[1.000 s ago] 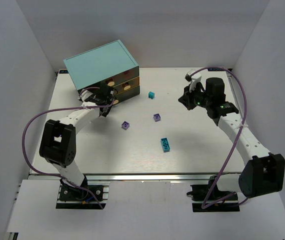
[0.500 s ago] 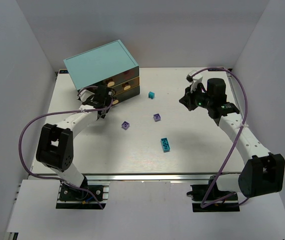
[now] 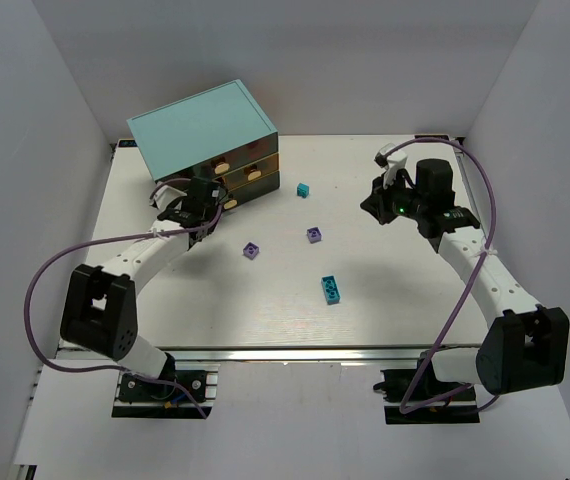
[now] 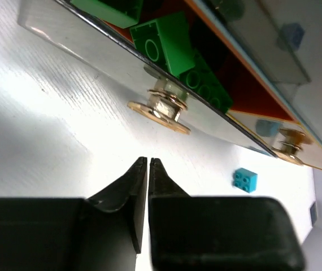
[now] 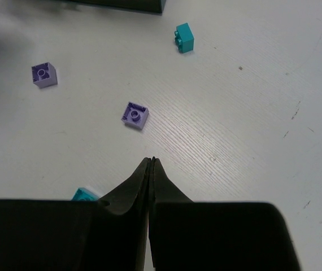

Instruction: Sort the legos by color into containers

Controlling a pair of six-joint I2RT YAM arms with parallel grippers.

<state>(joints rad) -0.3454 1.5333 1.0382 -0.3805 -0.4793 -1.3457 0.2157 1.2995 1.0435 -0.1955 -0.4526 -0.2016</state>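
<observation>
From above, the left jaws are clenched on nothing, close against the lower drawers of the teal cabinet (image 3: 205,125). The right jaws, also clenched and empty, hang over the table (image 3: 395,300), well right of the loose legos.

At the left wrist, a cream knob (image 4: 160,107) sits just ahead of the tips. It is on a drawer (image 4: 93,42) holding green legos (image 4: 166,39). A cyan lego (image 4: 244,179) lies off to the right.

At the right wrist, a purple lego (image 5: 135,114) lies just ahead of the tips. A second purple lego (image 5: 44,74) lies farther left.

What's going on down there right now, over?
Left claw shut, empty, facing knob of drawer holding green bricks. Right claw shut, empty, above table. Two purple bricks, two blue bricks loose. Nothing blocking them.
</observation>
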